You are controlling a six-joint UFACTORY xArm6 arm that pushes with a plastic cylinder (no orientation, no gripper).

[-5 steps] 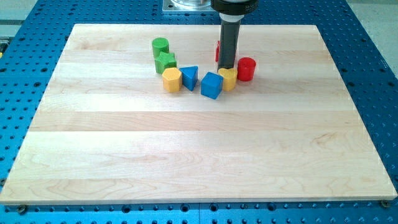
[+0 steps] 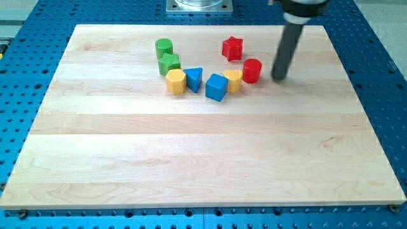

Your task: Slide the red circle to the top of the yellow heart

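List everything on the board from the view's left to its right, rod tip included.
Green cylinder and green star overlap, so no order between them; then yellow hexagon → blue triangle → blue cube → yellow heart and red star (no order between them) → red circle → my tip.

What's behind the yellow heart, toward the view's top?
Bare board above the yellow heart, then the red star. Red circle sits at its right; my tip further right.

Bare board is seen right of the red circle [image 2: 252,70]; the yellow heart [image 2: 233,80] blocks its left, the red star [image 2: 233,48] stands above.
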